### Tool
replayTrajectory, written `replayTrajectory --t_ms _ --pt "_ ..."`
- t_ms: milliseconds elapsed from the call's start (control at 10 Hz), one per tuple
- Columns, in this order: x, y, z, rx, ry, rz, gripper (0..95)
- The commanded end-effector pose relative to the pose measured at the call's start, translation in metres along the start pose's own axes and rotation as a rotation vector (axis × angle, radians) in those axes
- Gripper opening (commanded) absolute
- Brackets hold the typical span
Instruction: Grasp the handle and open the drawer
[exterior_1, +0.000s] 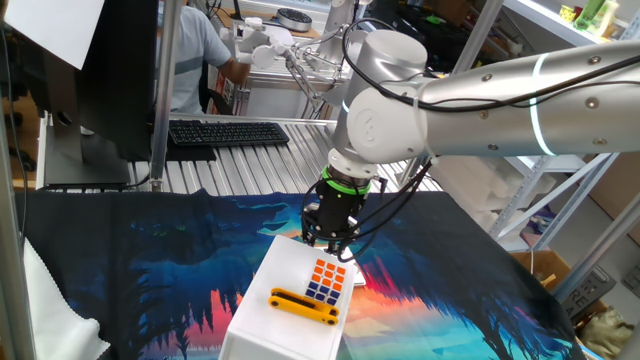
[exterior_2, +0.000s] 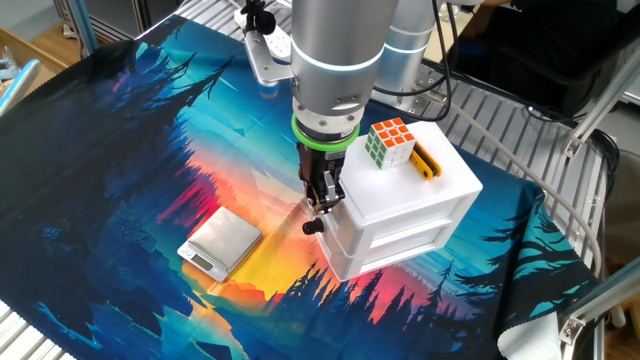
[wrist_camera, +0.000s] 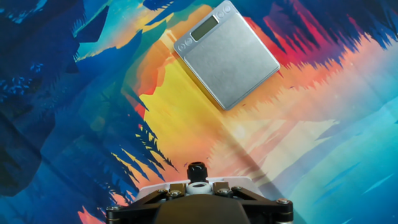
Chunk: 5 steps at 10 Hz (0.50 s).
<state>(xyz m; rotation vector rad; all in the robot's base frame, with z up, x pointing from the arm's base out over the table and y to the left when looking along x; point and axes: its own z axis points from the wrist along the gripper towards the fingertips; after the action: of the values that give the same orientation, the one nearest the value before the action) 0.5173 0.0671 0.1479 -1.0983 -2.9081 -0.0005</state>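
The white boxy cabinet (exterior_2: 405, 205) stands on the printed mat; it also shows in both fixed views (exterior_1: 265, 325). The drawer front (exterior_2: 337, 238) faces left and sits about flush with the cabinet. Its handle (exterior_2: 313, 227) is a black knob on a white stem. My gripper (exterior_2: 322, 200) comes down over that front face. In the hand view the handle (wrist_camera: 196, 169) sticks out just past my gripper (wrist_camera: 198, 186), and the fingers (wrist_camera: 177, 187) press against its white stem from both sides. In one fixed view my gripper (exterior_1: 330, 238) hides the handle.
An orange-and-blue tiled cube (exterior_2: 390, 142) and a yellow bar (exterior_2: 426, 160) lie on the cabinet top. A flat silver scale (exterior_2: 220, 242) lies on the mat left of the cabinet and shows in the hand view (wrist_camera: 227, 53). A keyboard (exterior_1: 228, 132) lies beyond the mat.
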Motion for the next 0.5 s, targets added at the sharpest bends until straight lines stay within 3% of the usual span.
replayTrajectory --t_ms 100,500 --pt "-0.001 0.0009 -0.001 -0.001 0.001 0.004 0.0" --pt "-0.0056 0.001 -0.0007 -0.005 -0.001 0.004 0.0"
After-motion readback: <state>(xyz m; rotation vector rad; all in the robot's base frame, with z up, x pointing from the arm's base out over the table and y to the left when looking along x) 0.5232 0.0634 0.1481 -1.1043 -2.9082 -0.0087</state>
